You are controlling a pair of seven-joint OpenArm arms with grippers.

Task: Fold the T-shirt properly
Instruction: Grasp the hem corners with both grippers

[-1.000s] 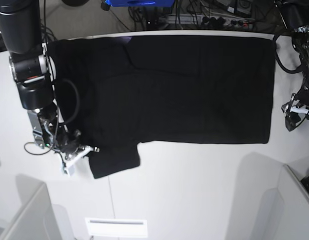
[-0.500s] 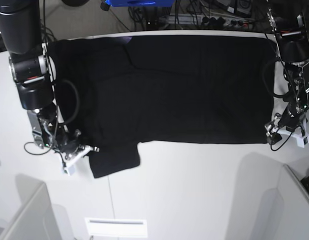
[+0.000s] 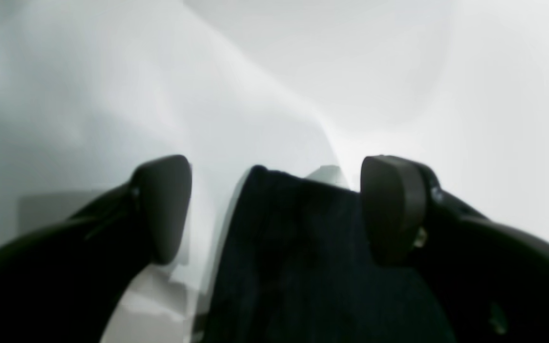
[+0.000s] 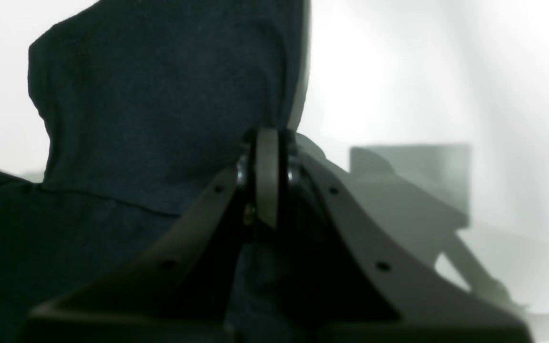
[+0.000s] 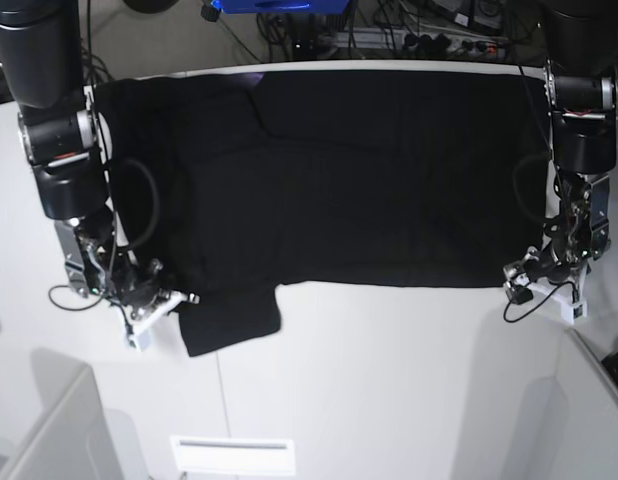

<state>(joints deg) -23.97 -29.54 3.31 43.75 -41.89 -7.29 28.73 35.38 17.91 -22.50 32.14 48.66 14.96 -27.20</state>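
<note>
Base view: my left gripper (image 5: 534, 277) has come in to the T-shirt (image 5: 369, 170) hem corner, jaws apart astride it; right gripper (image 5: 174, 300) stays clamped on the sleeve. Two-corner lift looks near.

A white table (image 5: 389, 380) with tangled cables (image 5: 429, 30) behind it.

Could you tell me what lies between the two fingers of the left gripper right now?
In the left wrist view, a corner of the black T-shirt lies between the open left gripper's fingers, over the white table.
</note>
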